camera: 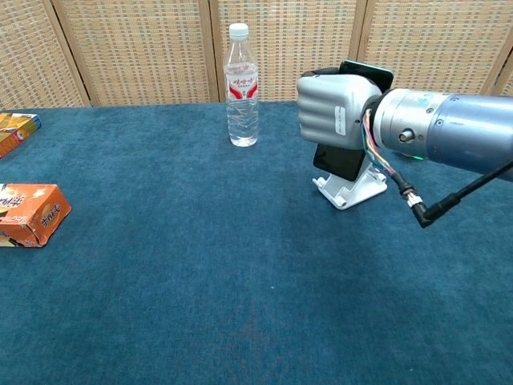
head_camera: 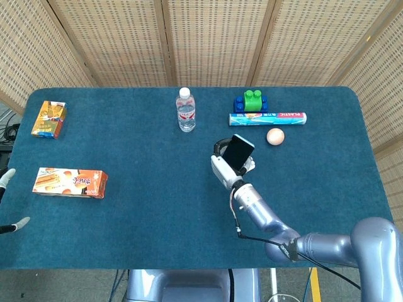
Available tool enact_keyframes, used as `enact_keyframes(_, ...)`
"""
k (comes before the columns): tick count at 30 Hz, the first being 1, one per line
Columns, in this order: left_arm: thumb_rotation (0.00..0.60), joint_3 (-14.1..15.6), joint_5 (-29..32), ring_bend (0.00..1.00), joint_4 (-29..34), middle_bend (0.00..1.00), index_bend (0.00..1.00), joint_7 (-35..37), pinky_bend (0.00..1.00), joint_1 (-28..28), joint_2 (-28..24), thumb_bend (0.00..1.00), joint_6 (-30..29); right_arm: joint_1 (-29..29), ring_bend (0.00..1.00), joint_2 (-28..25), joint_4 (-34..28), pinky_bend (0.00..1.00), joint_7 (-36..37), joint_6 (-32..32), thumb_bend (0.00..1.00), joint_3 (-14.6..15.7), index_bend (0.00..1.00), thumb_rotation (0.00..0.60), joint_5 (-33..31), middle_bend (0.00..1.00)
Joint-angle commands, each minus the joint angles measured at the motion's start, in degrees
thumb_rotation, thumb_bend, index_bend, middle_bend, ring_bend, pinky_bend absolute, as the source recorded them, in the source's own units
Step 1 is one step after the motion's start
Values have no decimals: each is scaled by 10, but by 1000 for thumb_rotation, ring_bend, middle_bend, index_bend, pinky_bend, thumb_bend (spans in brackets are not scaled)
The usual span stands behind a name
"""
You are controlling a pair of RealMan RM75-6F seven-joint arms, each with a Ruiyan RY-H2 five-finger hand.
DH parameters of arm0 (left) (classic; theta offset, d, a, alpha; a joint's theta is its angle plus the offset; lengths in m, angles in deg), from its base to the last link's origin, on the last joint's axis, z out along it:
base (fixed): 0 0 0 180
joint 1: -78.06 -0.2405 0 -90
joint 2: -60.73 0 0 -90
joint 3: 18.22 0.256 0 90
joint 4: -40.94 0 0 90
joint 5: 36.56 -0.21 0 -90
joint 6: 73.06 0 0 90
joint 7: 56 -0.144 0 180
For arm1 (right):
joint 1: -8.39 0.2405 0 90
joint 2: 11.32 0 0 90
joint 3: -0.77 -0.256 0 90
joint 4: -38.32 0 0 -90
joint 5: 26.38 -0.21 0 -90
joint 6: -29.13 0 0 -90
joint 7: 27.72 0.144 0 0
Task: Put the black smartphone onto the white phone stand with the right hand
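Note:
My right hand (camera: 337, 108) grips the black smartphone (camera: 340, 160), fingers wrapped around its middle. In the chest view the phone's lower end hangs just above the white phone stand (camera: 349, 189), in front of its back rest; whether it touches the stand I cannot tell. From the head view the phone (head_camera: 238, 153) tilts up to the right over the stand (head_camera: 250, 166), with the right hand (head_camera: 221, 168) on its left side. Only fingertips of my left hand (head_camera: 7, 201) show at the table's left edge, apart and holding nothing.
A water bottle (camera: 242, 87) stands left of the stand. Behind it lie a peach-coloured ball (head_camera: 275, 136), a plastic wrap roll (head_camera: 267, 118) and blue-green blocks (head_camera: 250, 100). Two orange snack boxes (head_camera: 70, 182) (head_camera: 49, 119) lie at the left.

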Motion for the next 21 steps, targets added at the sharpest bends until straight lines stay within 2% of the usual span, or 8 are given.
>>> enact_keyframes(1, 600, 0, 1, 0, -3, 0, 0, 2, 0, 0, 1, 0, 0, 7, 511, 7, 5, 418, 6, -8, 440, 14, 490, 600, -1, 549)
enact_keyframes(11, 600, 1, 1, 0, -11, 0, 0, 6, 0, 0, 3, 0, 2, 16, 562, 38, 30, 418, 0, -45, 440, 45, 490, 600, -15, 553)
enact_keyframes(21, 600, 2, 0, 0, -15, 0, 0, 10, 0, 0, 4, 0, 0, 23, 588, 64, 23, 418, -14, -85, 440, 50, 490, 600, -61, 558)
